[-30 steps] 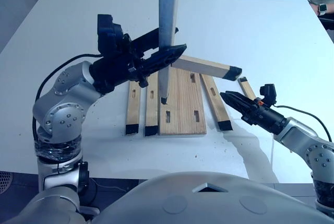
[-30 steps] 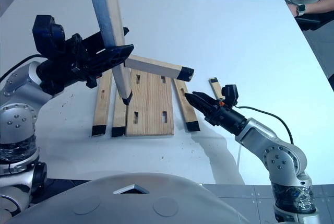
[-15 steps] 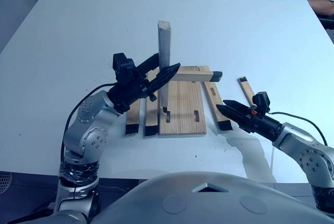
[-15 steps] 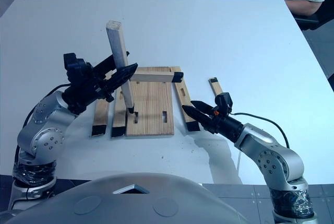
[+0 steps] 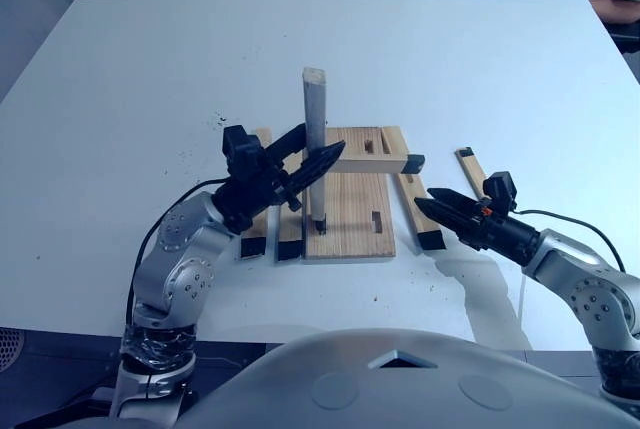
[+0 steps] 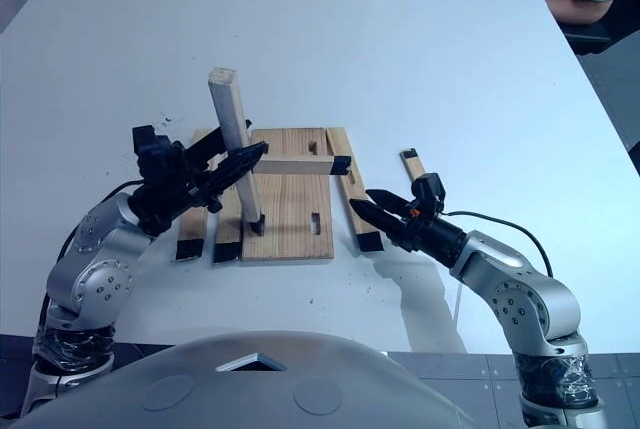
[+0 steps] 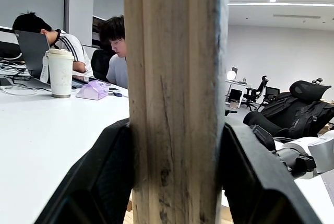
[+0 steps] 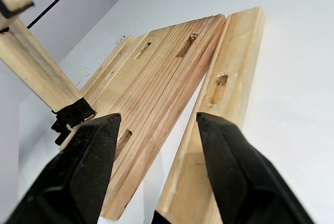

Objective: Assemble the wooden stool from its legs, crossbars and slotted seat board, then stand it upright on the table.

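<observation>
You have the seat board [image 5: 352, 199] flat on the tabletop [image 5: 120, 99]. One leg [image 5: 314, 114] stands upright at its near-left slot, a crossbar [image 5: 372, 162] jutting rightward from it. Second leg [image 5: 251, 245] and third leg [image 5: 290, 246] lie just left of the board; fourth leg [image 5: 417, 209] and short bar [image 5: 468, 167], right.

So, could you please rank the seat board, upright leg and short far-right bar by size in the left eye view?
1. seat board
2. upright leg, though it rises toward the camera
3. short bar
</observation>
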You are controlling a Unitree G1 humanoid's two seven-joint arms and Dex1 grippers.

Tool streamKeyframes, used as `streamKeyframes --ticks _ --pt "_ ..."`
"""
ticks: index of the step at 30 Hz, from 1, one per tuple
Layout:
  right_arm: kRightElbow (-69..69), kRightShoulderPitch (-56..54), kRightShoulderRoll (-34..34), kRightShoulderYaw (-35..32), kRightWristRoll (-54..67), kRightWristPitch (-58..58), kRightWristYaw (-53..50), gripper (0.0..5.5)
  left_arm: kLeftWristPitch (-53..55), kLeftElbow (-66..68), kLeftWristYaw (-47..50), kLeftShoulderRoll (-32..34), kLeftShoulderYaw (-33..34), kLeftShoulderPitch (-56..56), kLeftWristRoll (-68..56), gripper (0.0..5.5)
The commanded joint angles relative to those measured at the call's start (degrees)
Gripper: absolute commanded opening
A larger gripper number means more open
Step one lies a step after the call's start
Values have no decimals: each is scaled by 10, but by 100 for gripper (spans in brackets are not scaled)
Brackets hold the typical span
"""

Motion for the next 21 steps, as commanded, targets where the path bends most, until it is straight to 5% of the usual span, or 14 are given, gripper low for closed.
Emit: streamKeyframes --ticks 1,21 --pt "4 -9 -1 -4 -10 8 5 267 -13 8 2 -11 -11 1 11 219" --pt "8 -18 -1 -9 -18 16 11 267 -112 55 -33 -9 -43 36 85 219"
